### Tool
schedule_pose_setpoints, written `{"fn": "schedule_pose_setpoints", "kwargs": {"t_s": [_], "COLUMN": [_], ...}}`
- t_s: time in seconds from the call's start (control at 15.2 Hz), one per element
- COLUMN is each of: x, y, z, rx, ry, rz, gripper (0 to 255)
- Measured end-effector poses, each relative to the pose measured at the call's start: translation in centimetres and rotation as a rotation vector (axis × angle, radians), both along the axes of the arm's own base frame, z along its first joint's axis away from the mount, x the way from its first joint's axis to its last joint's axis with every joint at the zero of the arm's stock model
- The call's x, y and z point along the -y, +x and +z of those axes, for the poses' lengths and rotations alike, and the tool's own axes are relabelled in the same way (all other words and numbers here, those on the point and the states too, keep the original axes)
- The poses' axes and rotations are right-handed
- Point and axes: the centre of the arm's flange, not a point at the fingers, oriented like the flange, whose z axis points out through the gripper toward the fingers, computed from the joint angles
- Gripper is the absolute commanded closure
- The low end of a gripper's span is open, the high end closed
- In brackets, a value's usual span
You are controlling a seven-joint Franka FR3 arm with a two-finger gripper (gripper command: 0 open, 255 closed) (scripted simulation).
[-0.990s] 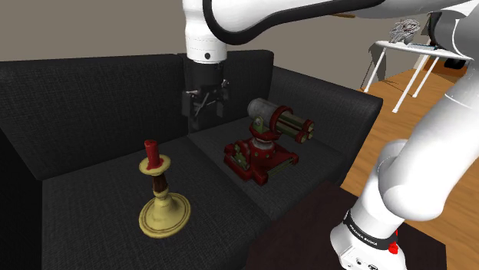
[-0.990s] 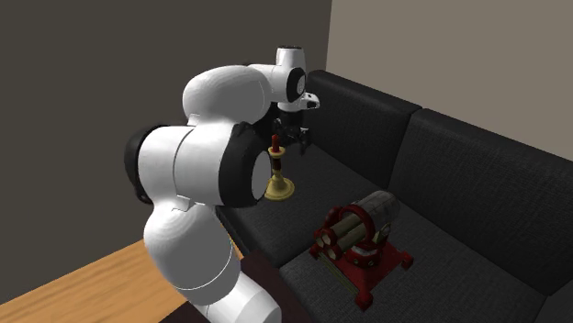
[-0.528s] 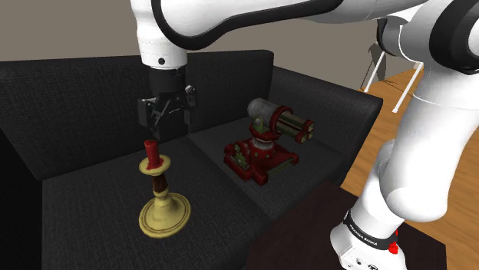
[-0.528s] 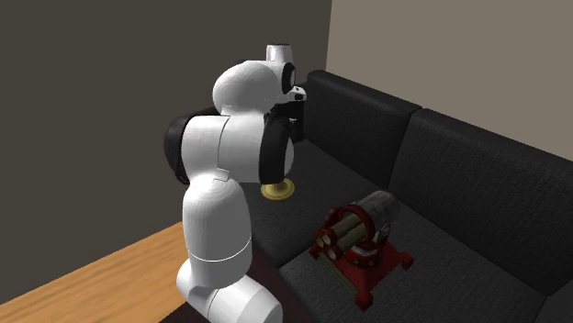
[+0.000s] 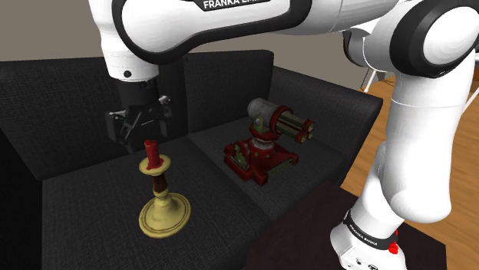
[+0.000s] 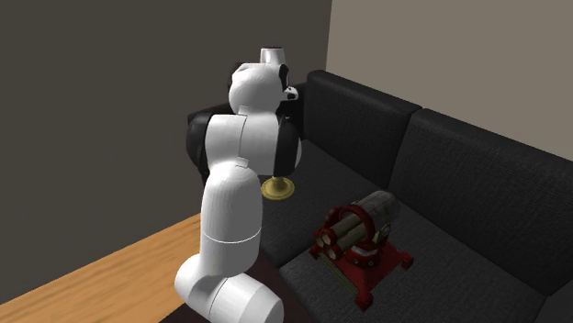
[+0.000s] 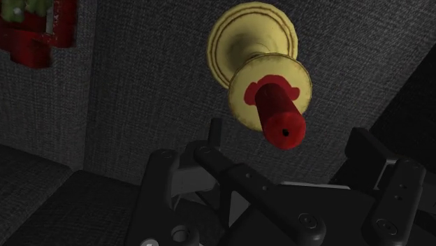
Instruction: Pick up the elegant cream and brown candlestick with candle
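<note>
The candlestick (image 5: 162,201) stands upright on the black sofa's seat cushion (image 5: 92,199). It has a cream round base, a brown stem and a red candle (image 5: 150,153) on top. My black gripper (image 5: 139,129) hangs just above and slightly behind the candle top, pointing down. In the wrist view the candle tip (image 7: 283,123) and the cream drip pan lie between my two fingers (image 7: 213,136), which stand apart without touching it; my gripper (image 7: 286,148) is open and holds nothing. In the second exterior view my arm hides all of the candlestick but its base (image 6: 278,189).
A red and brass toy machine (image 5: 269,143) sits on the neighbouring cushion, to the shoulder view's right of the candlestick, also seen as the red machine (image 6: 358,242). The sofa's backrest (image 5: 69,92) rises close behind the gripper. A dark low table (image 5: 307,230) and wooden floor (image 6: 92,275) lie in front.
The gripper has swung toward the shoulder view's left, from over the cushion seam to right above the candle. Its fingers stayed open. The candlestick has not moved.
</note>
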Motion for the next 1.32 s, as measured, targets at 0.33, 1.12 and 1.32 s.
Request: {"fn": "schedule_pose_setpoints", "kwargs": {"t_s": [0.33,1.12,1.32], "x": [0.1,0.1,0.1], "y": [0.0,0.0,0.0], "z": [-2.2,-1.9,-0.4], "rx": [0.000,0.000,0.000], "ry": [0.000,0.000,0.000], "rz": [0.000,0.000,0.000], "gripper": [255,255,255]}}
